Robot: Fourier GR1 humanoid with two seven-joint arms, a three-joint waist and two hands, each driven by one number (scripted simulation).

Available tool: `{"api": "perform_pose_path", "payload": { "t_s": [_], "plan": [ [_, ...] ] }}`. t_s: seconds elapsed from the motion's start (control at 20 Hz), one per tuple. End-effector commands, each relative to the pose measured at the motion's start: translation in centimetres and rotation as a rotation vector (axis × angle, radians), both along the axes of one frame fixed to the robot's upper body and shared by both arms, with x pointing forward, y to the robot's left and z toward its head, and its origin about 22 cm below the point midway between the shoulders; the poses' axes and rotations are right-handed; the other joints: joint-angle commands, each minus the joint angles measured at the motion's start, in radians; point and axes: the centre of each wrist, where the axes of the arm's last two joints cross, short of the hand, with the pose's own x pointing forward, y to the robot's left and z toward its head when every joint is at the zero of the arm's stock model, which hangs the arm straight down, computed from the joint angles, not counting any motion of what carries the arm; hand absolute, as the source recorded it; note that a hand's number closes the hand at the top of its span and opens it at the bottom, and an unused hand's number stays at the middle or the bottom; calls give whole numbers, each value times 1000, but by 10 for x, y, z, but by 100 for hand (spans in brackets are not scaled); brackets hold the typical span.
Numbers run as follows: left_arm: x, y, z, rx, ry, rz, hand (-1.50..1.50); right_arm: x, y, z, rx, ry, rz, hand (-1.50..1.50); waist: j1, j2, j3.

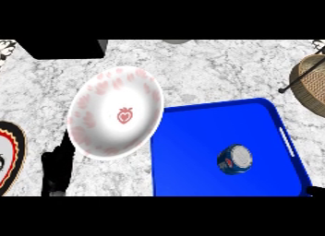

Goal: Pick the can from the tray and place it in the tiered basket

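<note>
A blue can with a silver top [235, 159] stands in the blue tray [192, 152] at the lower right of the head view. The wicker tiered basket [318, 83] with dark metal legs sits at the right edge, beyond the tray's far corner. My left hand [57, 167] rests at the lower left with fingers straight and pointing up, well left of the tray and holding nothing. Only a dark tip of my right hand [322, 191] shows at the lower right corner, just outside the tray's near right corner.
A white bowl with pink heart marks [115, 113] lies just left of the tray, beside my left hand. A black-rimmed patterned plate [3, 156] sits at the left edge. A black box [68, 48] stands at the back left on the marble counter [213, 69].
</note>
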Motion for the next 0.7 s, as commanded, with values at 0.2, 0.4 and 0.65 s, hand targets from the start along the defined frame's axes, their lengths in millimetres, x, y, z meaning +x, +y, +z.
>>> {"api": "perform_pose_path", "payload": {
  "t_s": [0.2, 0.4, 0.65],
  "plan": [
    [-1, 4, -10, -4, 62, -12, 0, -22, 37, 56, -435, 255, 42, -150, 19, 8, -6],
    [-4, -6, -20, -24, 66, -26, 0, -23, 63, 50, -463, 262, -43, -150, 37, 11, -3],
    [-7, -13, -18, -12, 63, -32, 0, -16, 89, 53, -539, 321, -60, -150, 41, 9, -2]
  ]
}}
